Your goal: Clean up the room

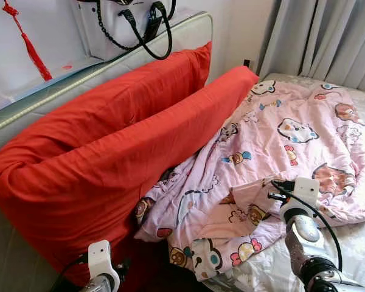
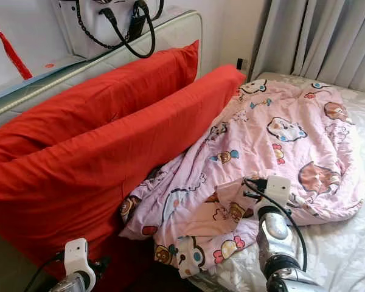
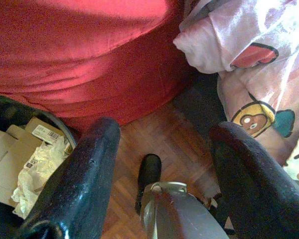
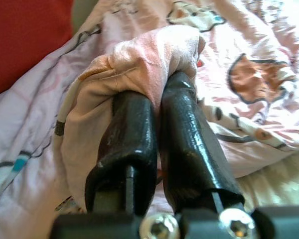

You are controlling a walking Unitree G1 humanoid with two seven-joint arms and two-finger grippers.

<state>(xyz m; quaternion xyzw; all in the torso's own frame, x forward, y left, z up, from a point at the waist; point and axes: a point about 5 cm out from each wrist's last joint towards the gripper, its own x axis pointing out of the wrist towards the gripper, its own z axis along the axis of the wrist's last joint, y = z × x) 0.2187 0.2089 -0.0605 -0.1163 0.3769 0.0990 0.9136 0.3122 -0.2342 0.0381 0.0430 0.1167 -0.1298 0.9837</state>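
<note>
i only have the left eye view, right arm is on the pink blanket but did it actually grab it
Observer: Yes. The right wrist view shows the right gripper shut on a bunched fold of the pink blanket.
Operator: and the left one, holding anything
Observer: No. The left gripper is open, hanging over wooden floor beside the red pillow.
Operator: anything down there i should know about
Observer: A dark bin with cardboard and crumpled paper sits near the left gripper.
</note>
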